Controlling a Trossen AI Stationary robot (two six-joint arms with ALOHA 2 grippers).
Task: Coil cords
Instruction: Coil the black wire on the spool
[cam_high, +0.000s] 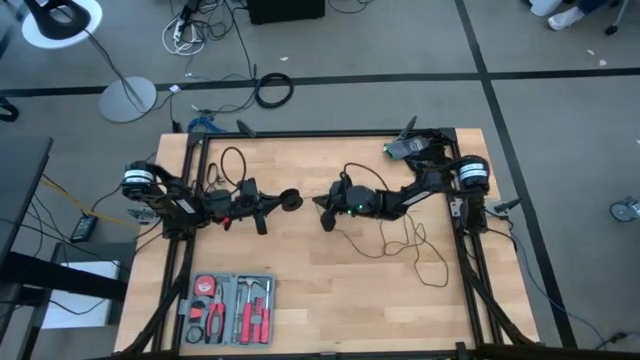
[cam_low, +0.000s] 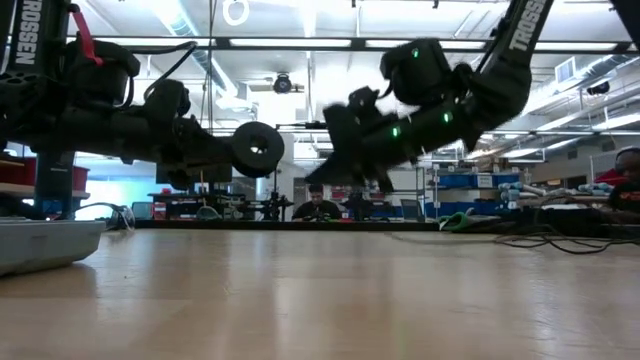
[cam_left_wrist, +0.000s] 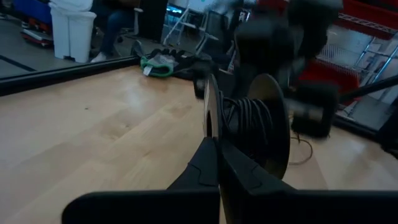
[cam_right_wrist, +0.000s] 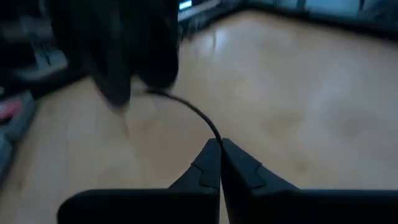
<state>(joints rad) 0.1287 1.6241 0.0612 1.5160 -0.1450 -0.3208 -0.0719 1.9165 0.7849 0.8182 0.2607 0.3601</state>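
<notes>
Left gripper (cam_high: 272, 207) sits above mid-tabletop, left of centre, jaws pinched on the rim of a black spool (cam_left_wrist: 249, 127) with wire wound on it, held clear of the wood. Right gripper (cam_right_wrist: 219, 144) is just beside it toward the right edge, jaws closed tight on the thin black cord (cam_right_wrist: 193, 112) running off the spool. Rest of the cord (cam_high: 415, 245) lies in loose loops near the tabletop's right edge; tool tray (cam_high: 228, 309) at the near left corner.
</notes>
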